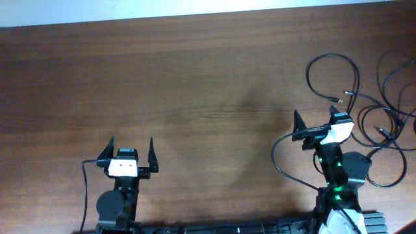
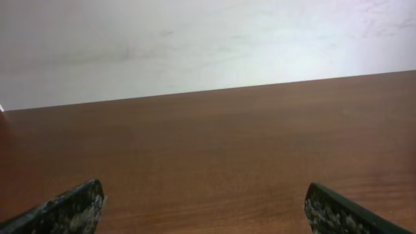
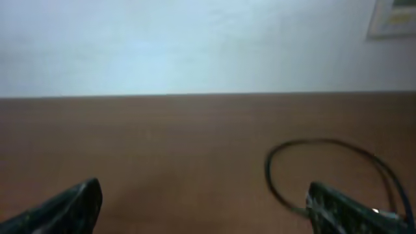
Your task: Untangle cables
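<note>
Hovering low over a wooden table with jaws spread wide and gripping nothing: left gripper and right gripper. Sprawling in loose black loops along the table's right side: cables, one loop lying just ahead of the right gripper.

We count two grippers, the left gripper and the right gripper, each with two fingers, making four fingers in all. We count one table. We count at least three cables; they overlap and run past the frame edge, so the exact number cannot be determined.
</note>
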`<move>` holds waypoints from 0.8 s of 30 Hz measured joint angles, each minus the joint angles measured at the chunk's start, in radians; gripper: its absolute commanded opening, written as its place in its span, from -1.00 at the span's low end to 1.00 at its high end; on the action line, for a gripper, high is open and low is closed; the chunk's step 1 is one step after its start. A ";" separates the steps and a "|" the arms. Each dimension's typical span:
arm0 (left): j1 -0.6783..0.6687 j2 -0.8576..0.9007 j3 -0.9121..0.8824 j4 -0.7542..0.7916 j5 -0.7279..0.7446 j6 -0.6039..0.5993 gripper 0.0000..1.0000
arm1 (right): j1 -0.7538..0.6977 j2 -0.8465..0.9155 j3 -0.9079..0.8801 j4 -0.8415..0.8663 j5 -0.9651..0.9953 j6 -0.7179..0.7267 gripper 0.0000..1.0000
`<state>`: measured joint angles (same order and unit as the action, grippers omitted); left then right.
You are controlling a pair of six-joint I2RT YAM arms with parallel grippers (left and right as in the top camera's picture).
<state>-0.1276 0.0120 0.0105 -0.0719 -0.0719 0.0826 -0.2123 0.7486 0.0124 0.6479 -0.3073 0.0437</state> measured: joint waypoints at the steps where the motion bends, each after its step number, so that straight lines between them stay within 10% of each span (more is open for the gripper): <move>1: 0.000 -0.002 0.000 0.000 0.000 0.000 0.97 | 0.000 -0.052 -0.002 -0.061 0.001 -0.002 0.98; 14: 0.000 0.000 0.000 0.000 0.000 0.000 0.98 | 0.082 -0.700 -0.002 -0.703 0.113 -0.003 0.97; 24: 0.000 -0.001 0.000 0.000 0.000 0.000 0.97 | 0.082 -0.735 -0.002 -0.704 0.127 -0.004 0.98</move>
<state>-0.1276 0.0109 0.0109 -0.0723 -0.0719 0.0826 -0.1299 0.0139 0.0105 -0.0563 -0.1799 0.0399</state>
